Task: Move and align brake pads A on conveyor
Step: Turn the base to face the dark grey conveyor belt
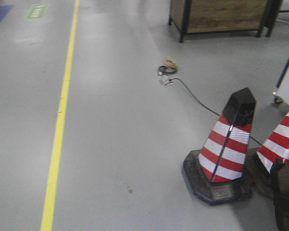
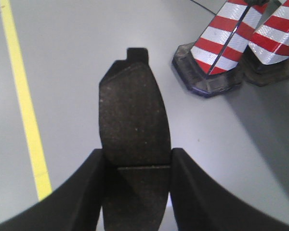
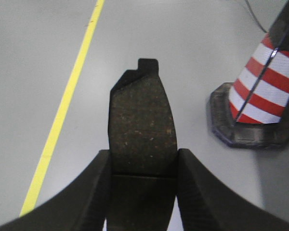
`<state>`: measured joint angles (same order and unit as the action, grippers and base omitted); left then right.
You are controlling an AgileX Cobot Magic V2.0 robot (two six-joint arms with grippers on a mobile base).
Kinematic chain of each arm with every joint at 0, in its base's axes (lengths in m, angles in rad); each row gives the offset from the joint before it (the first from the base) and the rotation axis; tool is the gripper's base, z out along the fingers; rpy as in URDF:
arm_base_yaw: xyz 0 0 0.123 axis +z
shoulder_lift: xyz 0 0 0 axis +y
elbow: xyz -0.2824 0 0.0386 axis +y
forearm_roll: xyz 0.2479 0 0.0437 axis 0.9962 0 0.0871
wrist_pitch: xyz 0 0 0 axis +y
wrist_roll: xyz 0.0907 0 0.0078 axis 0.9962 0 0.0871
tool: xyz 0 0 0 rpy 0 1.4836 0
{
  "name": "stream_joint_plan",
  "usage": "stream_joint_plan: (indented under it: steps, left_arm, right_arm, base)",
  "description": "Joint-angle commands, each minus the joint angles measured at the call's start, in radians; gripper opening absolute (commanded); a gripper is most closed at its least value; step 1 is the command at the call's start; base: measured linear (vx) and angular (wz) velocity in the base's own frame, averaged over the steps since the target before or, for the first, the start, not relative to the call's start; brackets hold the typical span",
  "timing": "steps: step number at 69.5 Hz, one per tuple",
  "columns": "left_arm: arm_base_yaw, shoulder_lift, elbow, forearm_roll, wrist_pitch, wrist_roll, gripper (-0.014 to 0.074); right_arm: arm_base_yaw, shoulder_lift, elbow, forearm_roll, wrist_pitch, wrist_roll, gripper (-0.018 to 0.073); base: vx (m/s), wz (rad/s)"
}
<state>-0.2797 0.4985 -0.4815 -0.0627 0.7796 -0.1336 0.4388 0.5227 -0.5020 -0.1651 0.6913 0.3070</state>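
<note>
Grey glossy floor (image 1: 120,144) with soft light glare up top. Yellow line (image 1: 62,115) runs lengthwise down the left side. Two red-and-white striped cones on black bases at right: near cone (image 1: 229,144), second cone (image 1: 284,139) just beside it, cut off by the frame edge. Black cable (image 1: 195,98) snakes from a small coiled bundle (image 1: 167,70) toward the cones. Wooden cabinet on black metal frame (image 1: 221,17) at top right. Green floor marking (image 1: 37,11) and blue patch (image 1: 0,12) top left.
</note>
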Motion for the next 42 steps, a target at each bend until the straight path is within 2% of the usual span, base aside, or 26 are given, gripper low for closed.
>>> stream_joint_plan:
  steps: [1, 42]
  left_arm:
    - [-0.007, 0.002, -0.029, -0.007, -0.075, -0.002, 0.0174]
    - [-0.007, 0.002, -0.029, -0.007, -0.074, -0.002, 0.0174]
  right_arm:
    - [-0.003, 0.003, -0.029, -0.018, -0.083, -0.009, 0.0177]
    - [-0.003, 0.003, -0.029, -0.018, -0.083, -0.009, 0.0177]
  base:
    - [0.42, -0.44]
    - [0.39, -0.52]
